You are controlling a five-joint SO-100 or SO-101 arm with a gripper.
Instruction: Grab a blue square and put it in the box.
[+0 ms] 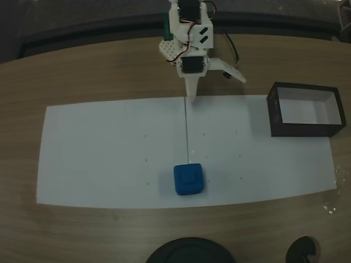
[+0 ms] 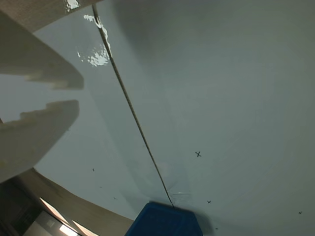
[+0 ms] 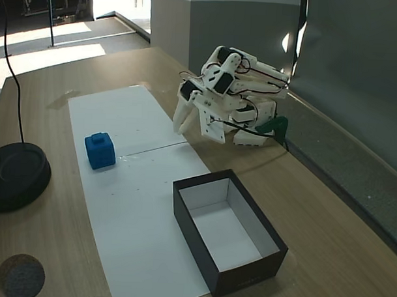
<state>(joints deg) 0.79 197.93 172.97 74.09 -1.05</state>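
Wood-grain table (image 1: 82, 71) carries one white paper sheet (image 1: 98, 153) with a thin seam line down its middle. One blue cube (image 1: 189, 179) sits on the sheet near its front edge, at the end of that seam; the wrist view catches its top (image 2: 162, 221) at the bottom edge. One black box (image 1: 304, 109) stands open and empty at the sheet's right edge, well apart from the cube. One white arm is folded at the table's far edge, its gripper (image 1: 216, 82) shut and holding nothing.
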